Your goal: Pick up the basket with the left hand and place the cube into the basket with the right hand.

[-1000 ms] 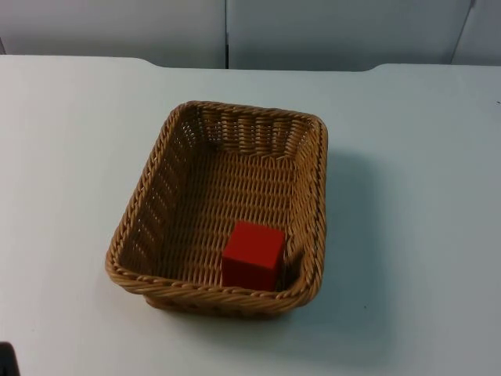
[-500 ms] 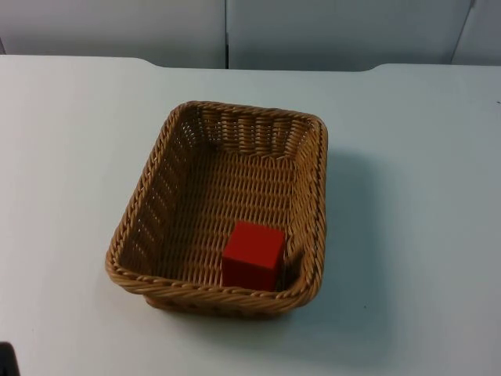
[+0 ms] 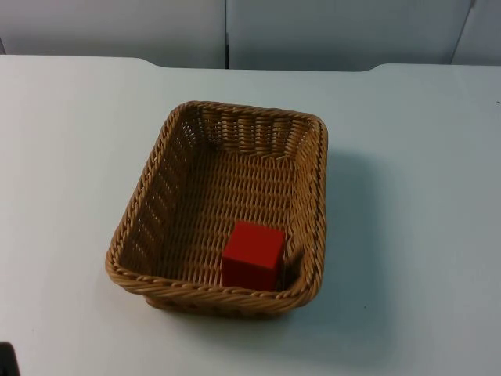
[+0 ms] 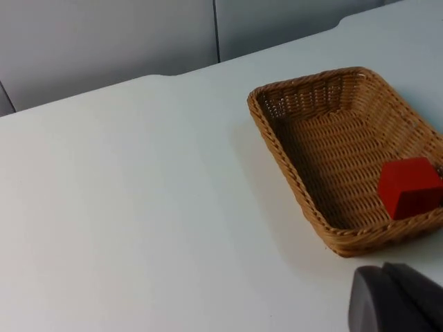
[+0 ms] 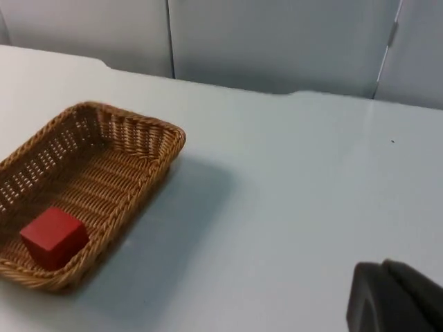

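Note:
A woven tan basket [image 3: 223,207] rests on the white table, near its middle. A red cube [image 3: 252,254] lies inside it, in the near right corner of its floor, close to the rim. The left wrist view has the basket [image 4: 346,152] with the cube [image 4: 410,187] in it. My left gripper [image 4: 398,301] waits well back from the basket, off its left side, touching nothing. The right wrist view takes in the same basket [image 5: 83,183] and cube [image 5: 53,236]. My right gripper [image 5: 394,297] is moving down far off the basket's right side, above bare table.
The grey partition wall [image 3: 227,31] closes off the table's far edge. A small dark object [image 3: 6,360] sits at the near left edge of the top view. White table top [image 3: 407,196] surrounds the basket on all sides.

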You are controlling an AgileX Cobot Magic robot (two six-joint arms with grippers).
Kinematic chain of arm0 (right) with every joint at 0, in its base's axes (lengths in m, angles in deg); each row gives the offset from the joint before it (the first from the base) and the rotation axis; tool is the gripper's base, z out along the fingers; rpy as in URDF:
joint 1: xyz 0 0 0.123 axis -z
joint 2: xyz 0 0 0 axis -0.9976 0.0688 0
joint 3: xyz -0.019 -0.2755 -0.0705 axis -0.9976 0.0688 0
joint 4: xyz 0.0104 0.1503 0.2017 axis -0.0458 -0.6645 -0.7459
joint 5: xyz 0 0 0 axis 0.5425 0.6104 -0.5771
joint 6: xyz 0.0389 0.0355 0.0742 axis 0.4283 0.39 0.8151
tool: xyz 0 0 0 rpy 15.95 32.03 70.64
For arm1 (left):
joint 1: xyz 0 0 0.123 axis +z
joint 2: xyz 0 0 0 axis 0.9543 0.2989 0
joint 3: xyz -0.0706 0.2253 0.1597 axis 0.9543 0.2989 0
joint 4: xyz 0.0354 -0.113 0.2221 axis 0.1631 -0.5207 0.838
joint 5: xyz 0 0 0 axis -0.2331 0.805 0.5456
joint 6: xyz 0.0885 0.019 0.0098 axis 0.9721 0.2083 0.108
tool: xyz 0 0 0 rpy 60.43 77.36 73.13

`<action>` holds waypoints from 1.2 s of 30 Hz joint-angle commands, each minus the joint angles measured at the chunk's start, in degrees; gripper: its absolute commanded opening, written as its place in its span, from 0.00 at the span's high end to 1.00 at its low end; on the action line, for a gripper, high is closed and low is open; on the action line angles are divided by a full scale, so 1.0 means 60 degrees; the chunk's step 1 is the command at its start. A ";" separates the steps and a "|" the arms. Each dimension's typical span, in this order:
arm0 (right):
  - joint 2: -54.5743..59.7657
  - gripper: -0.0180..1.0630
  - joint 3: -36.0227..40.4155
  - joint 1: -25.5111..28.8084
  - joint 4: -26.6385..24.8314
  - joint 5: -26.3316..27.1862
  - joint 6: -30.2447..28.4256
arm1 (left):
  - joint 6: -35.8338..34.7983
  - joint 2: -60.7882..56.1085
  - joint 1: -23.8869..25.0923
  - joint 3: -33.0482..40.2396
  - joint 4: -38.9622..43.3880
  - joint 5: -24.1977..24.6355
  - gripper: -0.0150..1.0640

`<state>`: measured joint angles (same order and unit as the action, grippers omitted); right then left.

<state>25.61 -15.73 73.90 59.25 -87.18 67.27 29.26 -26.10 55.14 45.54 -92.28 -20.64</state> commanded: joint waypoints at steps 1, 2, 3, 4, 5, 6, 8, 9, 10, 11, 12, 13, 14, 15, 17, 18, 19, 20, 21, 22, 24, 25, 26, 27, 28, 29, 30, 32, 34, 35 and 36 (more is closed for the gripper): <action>-0.0336 0.99 0.0119 0.0029 0.0064 -0.0152 0.0183 | 0.0010 -0.0033 -0.0068 0.0068 -0.0098 0.0035 0.99; -0.0584 0.99 0.0119 0.0029 0.0133 -0.0332 0.0204 | 0.0010 -0.0033 -0.0068 0.0108 -0.0081 0.0079 0.99; -0.0584 0.99 0.0140 0.0029 0.0133 -0.0601 0.0204 | 0.0010 -0.0033 -0.0068 0.0209 -0.0060 0.0166 0.99; -0.0584 0.99 0.0140 0.0029 0.0133 -0.0601 0.0204 | 0.0010 -0.0033 -0.0068 0.0209 -0.0060 0.0166 0.99; -0.0584 0.99 0.0140 0.0029 0.0133 -0.0743 0.0247 | 0.0010 -0.0033 -0.0068 0.0324 -0.0060 0.0211 0.99; -0.0584 0.99 0.0140 0.0029 0.0133 -0.0801 0.0266 | 0.0010 -0.0033 -0.0068 0.0451 -0.0103 0.0211 0.99; -0.0584 0.99 0.0140 0.0029 0.0081 -0.0673 0.0266 | 0.0010 -0.0033 -0.0068 0.0488 -0.0172 0.0063 0.99; -0.0584 0.99 0.0140 0.0029 0.0081 -0.0673 0.0266 | 0.0010 -0.0033 -0.0068 0.0488 -0.0172 0.0063 0.99; -0.0584 0.99 0.0140 0.0029 0.0081 -0.0656 0.0266 | 0.0010 -0.0033 -0.0068 0.0488 -0.0172 0.0063 0.99; -0.0584 0.99 0.0140 0.0029 0.0081 -0.0656 0.0266 | 0.0025 -0.0033 -0.0068 0.0541 -0.0155 0.0104 0.99; -0.0584 0.99 0.0140 0.0029 0.0081 -0.0656 0.0266 | 0.0025 -0.0033 -0.0068 0.0541 -0.0155 0.0104 0.99; -0.0584 0.99 0.0140 0.0029 0.0081 -0.0655 0.0245 | 0.0025 -0.0033 -0.0068 0.0541 -0.0155 0.0104 0.99; -0.0584 0.99 0.0140 0.0029 0.0081 -0.0655 0.0245 | 0.0025 -0.0033 -0.0068 0.0541 -0.0155 0.0104 0.99; -0.0584 0.99 0.0157 0.0029 0.0133 -0.0655 0.0244 | 0.0025 -0.0033 -0.0068 0.0541 -0.0155 0.0104 0.99; -0.0584 0.99 0.0364 0.0029 0.0133 -0.0655 0.0244 | 0.0025 -0.0033 -0.0068 0.0541 -0.0155 0.0104 0.99; -0.0584 0.99 0.0551 0.0029 0.0081 -0.0655 0.0273 | 0.0025 -0.0033 -0.0068 0.0534 -0.0137 0.0104 0.99; -0.0584 0.99 0.0702 0.0029 0.0081 -0.0583 0.0439 | 0.0025 -0.0033 -0.0068 0.0534 -0.0137 0.0104 0.99; -0.0584 0.99 0.0702 0.0029 0.0081 -0.0583 0.0439 | 0.0025 -0.0033 -0.0068 0.0534 -0.0137 0.0104 0.99; -0.0584 0.99 0.0881 0.0029 0.0081 -0.0370 0.0659 | 0.0025 -0.0033 -0.0068 0.0534 -0.0137 0.0104 0.99; -0.0584 0.99 0.0928 0.0029 0.0133 -0.0200 0.0659 | 0.0025 -0.0033 -0.0068 0.0534 -0.0137 0.0104 0.99; -0.0584 0.99 0.0925 0.0029 0.0345 -0.0012 0.0732 | 0.0025 -0.0033 -0.0068 0.0534 -0.0137 0.0104 0.99; -0.0584 0.99 0.0925 0.0029 0.0345 -0.0012 0.0732 | 0.0025 -0.0033 -0.0068 0.0534 -0.0137 0.0104 0.99; -0.0584 0.99 0.0925 0.0029 0.0571 -0.0032 0.0816 | 0.0025 -0.0033 -0.0068 0.0534 -0.0137 0.0104 0.99; -0.0584 0.99 0.0925 0.0029 0.0882 -0.0150 0.1079 | 0.0025 -0.0033 -0.0068 0.0534 -0.0137 0.0104 0.99; -0.0584 0.99 0.0925 0.0029 0.1193 -0.0309 0.1386 | 0.0025 -0.0033 -0.0068 0.0534 -0.0137 0.0104 0.99; -0.0584 0.99 0.0925 0.0029 0.1397 -0.0542 0.1537 | 0.0025 -0.0033 -0.0068 0.0534 -0.0137 0.0104 0.99; -0.0584 0.99 0.0925 0.0029 0.1502 -0.0728 0.1606 | 0.0025 -0.0033 -0.0068 0.0534 -0.0137 0.0104 0.99; -0.0584 0.99 0.0925 0.0029 0.1518 -0.0775 0.1606 | 0.0025 -0.0033 -0.0068 0.0534 -0.0137 0.0104 0.99; -0.0584 0.99 0.0925 0.0029 0.1484 -0.0799 0.1606 | 0.0025 -0.0033 -0.0068 0.0534 -0.0137 0.0104 0.99; -0.0584 0.99 0.0925 0.0029 0.1484 -0.0799 0.1606 | 0.0025 -0.0033 -0.0068 0.0534 -0.0137 0.0104 0.99; -0.0584 0.99 0.0982 0.0029 0.1476 -0.0799 0.1606 | 0.0025 -0.0033 -0.0068 0.0534 -0.0137 0.0104 0.99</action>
<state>22.24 -10.47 73.90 67.62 -91.88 76.60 29.26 -26.10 55.14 48.27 -92.60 -19.70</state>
